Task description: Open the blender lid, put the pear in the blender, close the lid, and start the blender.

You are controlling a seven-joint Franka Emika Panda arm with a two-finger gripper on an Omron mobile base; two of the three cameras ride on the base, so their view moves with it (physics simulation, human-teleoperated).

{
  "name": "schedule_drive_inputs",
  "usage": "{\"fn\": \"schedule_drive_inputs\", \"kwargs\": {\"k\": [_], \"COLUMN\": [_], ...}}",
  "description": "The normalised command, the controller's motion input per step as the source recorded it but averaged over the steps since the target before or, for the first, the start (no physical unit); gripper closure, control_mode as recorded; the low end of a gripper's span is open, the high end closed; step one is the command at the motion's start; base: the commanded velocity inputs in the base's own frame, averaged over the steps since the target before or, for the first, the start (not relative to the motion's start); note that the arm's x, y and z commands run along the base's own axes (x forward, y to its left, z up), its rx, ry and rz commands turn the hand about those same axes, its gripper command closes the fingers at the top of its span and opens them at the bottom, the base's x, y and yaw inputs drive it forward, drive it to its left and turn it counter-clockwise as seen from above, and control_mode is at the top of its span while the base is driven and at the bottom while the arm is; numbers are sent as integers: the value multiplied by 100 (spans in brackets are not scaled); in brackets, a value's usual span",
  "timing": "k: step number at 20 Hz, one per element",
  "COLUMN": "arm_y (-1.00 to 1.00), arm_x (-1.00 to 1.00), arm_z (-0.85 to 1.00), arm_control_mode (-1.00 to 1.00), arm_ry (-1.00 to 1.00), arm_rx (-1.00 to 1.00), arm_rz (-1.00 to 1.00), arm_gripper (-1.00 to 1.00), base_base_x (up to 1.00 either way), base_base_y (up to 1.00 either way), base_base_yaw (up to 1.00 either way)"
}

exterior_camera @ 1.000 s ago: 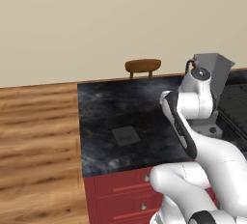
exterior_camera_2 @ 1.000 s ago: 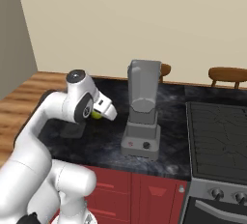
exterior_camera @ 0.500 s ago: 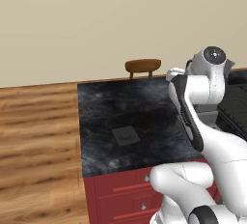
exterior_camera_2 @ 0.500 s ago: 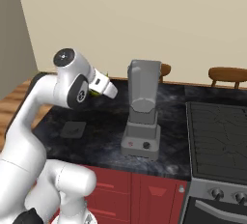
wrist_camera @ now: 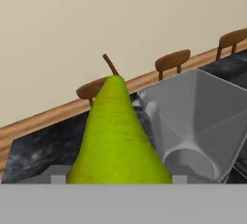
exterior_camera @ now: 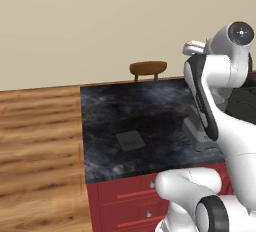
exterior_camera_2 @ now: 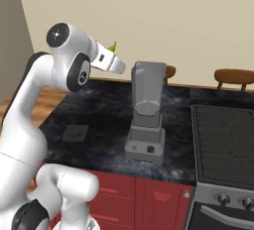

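The yellow-green pear is held in my gripper, whose jaws are shut on its lower part; its stem points up. In the right base view, a bit of the pear peeks over the hand, raised just left of the jar's rim. The grey blender stands on the dark counter with its jar open at the top. The dark square blender lid lies flat on the counter to the left of the blender, and the left base view also catches the lid.
A black stove adjoins the counter on the blender's right. Brown chairs stand behind the counter against the beige wall. Red drawers run below the counter's front edge, with wood floor to the left.
The arm has lifted the pear from low over the counter up to the level of the jar's rim and carried it closer to the blender. The grip has not changed.
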Motion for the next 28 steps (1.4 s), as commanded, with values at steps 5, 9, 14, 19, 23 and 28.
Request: {"fn": "schedule_drive_inputs", "kwargs": {"k": [5,9,14,19,23,28], "arm_y": [-54,-63,-60,-43,-10,-2], "arm_x": [0,2,22,34,29,19], "arm_z": [55,16,-8,-29,-48,-53], "arm_control_mode": [-100,-100,-100,-100,-100,-100], "arm_ry": [-11,-1,8,17,19,18], "arm_rx": [0,0,2,1,0,0], "arm_rz": [-3,0,0,5,7,8], "arm_gripper": [100,100,100,100,100,100], "base_base_x": [0,0,0,0,0,0], "base_base_y": [0,0,0,0,0,0], "base_base_yaw": [0,0,0,0,0,0]}}
